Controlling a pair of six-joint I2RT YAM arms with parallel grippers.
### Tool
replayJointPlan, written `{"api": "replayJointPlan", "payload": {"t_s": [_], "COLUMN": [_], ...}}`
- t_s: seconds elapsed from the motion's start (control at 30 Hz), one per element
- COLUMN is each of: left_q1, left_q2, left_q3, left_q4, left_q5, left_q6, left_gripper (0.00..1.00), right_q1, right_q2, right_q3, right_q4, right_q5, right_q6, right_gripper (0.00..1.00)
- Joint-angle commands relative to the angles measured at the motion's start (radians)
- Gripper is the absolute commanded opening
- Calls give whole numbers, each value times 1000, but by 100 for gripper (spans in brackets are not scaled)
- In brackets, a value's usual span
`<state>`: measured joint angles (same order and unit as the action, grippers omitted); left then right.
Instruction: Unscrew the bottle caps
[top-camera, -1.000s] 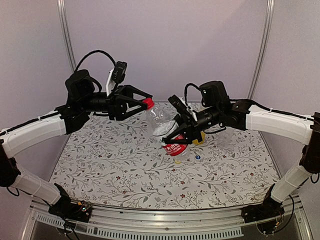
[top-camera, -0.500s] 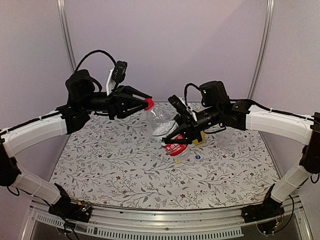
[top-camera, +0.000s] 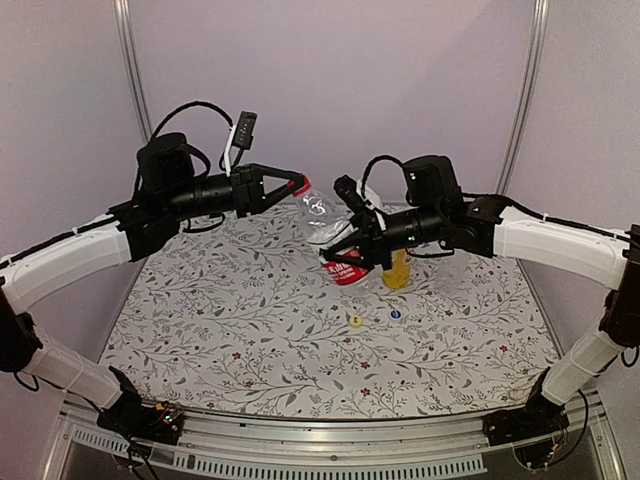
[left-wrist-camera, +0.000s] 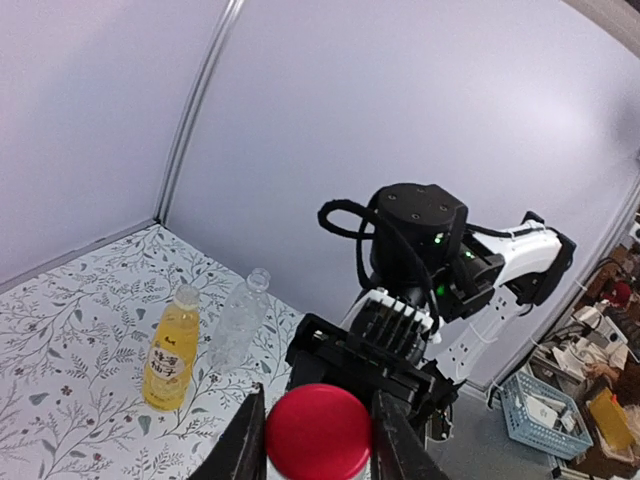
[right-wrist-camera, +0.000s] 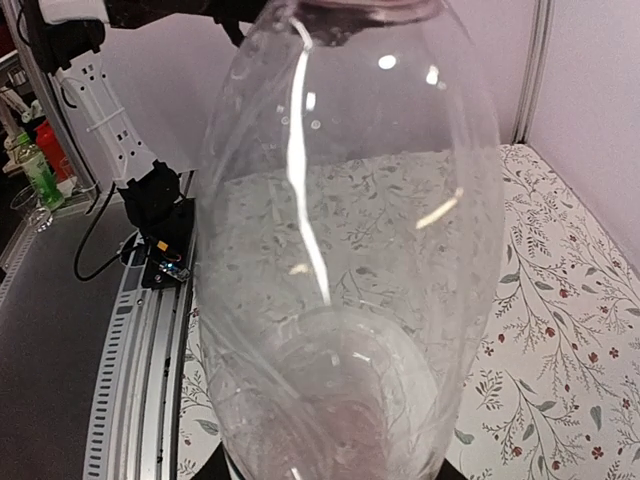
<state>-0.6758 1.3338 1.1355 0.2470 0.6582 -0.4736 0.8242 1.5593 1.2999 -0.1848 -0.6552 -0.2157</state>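
Note:
My left gripper (top-camera: 296, 186) is shut on the red cap (top-camera: 298, 184), which sits on the neck of the clear bottle with the red-and-white label (top-camera: 322, 226). In the left wrist view the red cap (left-wrist-camera: 318, 432) lies between my two fingers (left-wrist-camera: 245, 442). My right gripper (top-camera: 352, 256) is shut on that bottle's lower body and holds it tilted above the table. The bottle (right-wrist-camera: 340, 250) fills the right wrist view and hides the right fingers. A yellow cap (top-camera: 355, 322) and a blue cap (top-camera: 395, 314) lie loose on the table.
The yellow-orange drink bottle (top-camera: 397, 270) stands uncapped behind the right gripper; it also shows in the left wrist view (left-wrist-camera: 172, 350). The clear unlabelled bottle (left-wrist-camera: 238, 320) stands beside it, uncapped. The flower-patterned table (top-camera: 220, 330) has walls at the back and sides.
The left fingers, spread around the red cap before, have closed on it and the left wrist has rolled. The right gripper has moved the bottle a little back.

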Motion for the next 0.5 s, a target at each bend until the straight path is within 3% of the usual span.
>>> {"api": "replayJointPlan", "payload": {"t_s": [0.0, 0.27, 0.47], "left_q1": [-37, -64, -54], "left_q2": [-3, 36, 1], "left_q3": [65, 147, 126], "left_q4": [-136, -225, -227], "left_q5": [-321, -462, -448], "left_q6": [-93, -127, -42], "left_gripper": [30, 38, 76], "right_q1": [3, 3, 3], "right_q2": [28, 59, 29], "right_q3": [46, 58, 26], "right_q4": [30, 44, 51], "right_q5": [231, 317, 246], "right_q6": [61, 64, 49], "right_gripper": [35, 35, 34]}}
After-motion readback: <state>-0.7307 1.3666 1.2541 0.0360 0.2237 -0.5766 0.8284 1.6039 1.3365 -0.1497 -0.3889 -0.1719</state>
